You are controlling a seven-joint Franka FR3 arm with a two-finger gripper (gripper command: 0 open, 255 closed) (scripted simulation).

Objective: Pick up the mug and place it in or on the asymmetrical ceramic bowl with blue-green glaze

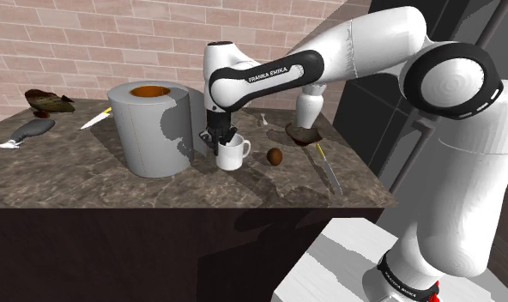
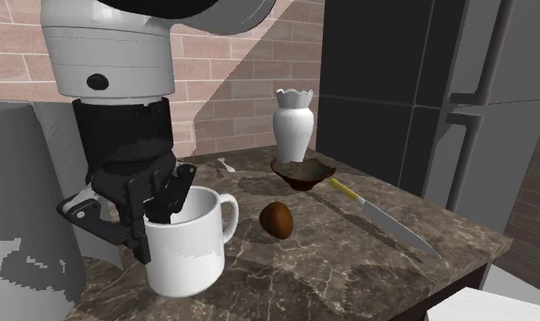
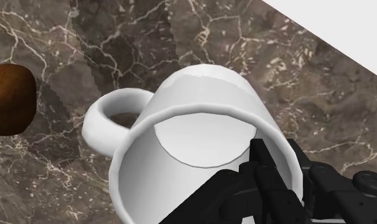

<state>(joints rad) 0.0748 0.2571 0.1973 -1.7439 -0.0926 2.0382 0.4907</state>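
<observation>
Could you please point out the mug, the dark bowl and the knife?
mug [image 2: 191, 257]: second exterior view, its side wall.
dark bowl [image 2: 303, 181]: second exterior view, its outer wall.
knife [image 2: 396, 228]: second exterior view, its blade.

Saw mug [image 1: 232, 154] on countertop [image 1: 89, 176], just right of large cylinder [image 1: 154, 129] in the shoulder view, oval lump [image 1: 275, 156] to its right, bowl [image 1: 304, 134] before vase [image 1: 308, 110] beyond.

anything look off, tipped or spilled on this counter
Nothing spilled or broken. The mug looks upright, the gripper clasping its rim. Only the knife stands out: its blade tip lies close to the counter edge.
</observation>
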